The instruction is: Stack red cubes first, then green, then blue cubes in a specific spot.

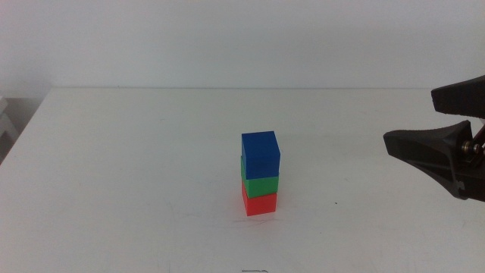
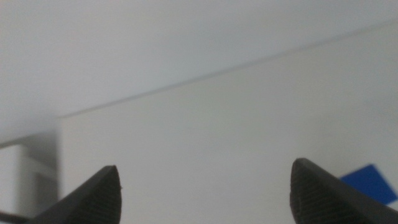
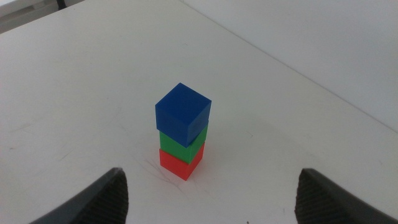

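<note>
**Three-cube stack standing complete, both hands empty**

We see the red cube on the table, the green cube on top of it, and the blue cube on top of that. The blue cube sits slightly turned and offset from the two below, yet the column stands upright. The right hand is well apart from the stack, off to one side of it; in its wrist view the stack lies ahead of the hand, centred between the two widely spread jaws, which hold nothing. The left hand is out of the middle view; its own camera shows its jaws also spread wide and empty, with only a corner of the blue cube visible just beyond one jaw. We judge the ordering of red, then green, then blue as finished. Nothing appears left to place; what remains, at most, is for the hands to stay clear of the stack.
</note>
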### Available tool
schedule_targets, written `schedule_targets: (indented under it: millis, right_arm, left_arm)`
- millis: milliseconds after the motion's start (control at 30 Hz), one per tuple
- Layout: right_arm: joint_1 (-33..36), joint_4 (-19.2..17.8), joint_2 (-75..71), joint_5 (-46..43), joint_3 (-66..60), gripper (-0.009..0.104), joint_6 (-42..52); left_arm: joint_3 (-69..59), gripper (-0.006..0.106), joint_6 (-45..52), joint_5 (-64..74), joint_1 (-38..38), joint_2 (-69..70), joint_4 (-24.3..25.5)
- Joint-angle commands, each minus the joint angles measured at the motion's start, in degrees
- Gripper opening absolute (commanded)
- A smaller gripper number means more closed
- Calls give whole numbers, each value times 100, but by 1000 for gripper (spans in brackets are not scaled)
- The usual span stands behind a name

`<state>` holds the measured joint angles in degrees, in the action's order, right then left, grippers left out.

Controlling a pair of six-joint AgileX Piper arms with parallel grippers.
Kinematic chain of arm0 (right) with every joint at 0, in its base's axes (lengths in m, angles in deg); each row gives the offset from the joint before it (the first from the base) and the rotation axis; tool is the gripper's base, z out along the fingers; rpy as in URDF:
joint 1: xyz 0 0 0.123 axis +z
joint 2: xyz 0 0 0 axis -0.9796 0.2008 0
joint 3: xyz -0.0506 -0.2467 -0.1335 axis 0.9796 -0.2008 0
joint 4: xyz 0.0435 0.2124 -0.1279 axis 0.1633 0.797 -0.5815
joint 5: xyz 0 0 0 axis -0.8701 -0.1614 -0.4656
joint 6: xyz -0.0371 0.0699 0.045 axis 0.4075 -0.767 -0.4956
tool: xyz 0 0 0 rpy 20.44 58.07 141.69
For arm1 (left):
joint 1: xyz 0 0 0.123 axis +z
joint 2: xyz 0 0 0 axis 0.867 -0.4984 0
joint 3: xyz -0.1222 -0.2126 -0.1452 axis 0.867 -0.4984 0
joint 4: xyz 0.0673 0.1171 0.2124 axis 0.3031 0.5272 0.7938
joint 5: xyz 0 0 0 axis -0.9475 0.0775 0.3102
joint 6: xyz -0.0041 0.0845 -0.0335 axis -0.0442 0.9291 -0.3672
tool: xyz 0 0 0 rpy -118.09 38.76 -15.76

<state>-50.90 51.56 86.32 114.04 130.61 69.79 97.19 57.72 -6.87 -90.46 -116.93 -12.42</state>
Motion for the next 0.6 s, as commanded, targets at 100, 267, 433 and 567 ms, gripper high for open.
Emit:
schedule_targets:
  millis: [100,267,433,567]
  right_arm:
    - [-35,58,-51,-354,157,92,56]
    - [-35,58,-51,-354,157,92,56]
    - [-35,58,-51,-354,157,92,56]
    - [-35,58,-51,-354,157,92,56]
  left_arm:
    - [134,92,890,285,1308,911,-586]
    - [134,92,1354,297,2249,1349,-897]
    - [134,92,1428,305,2314,1533,-981]
    - [134,92,1376,297,2314,1560,-1206]
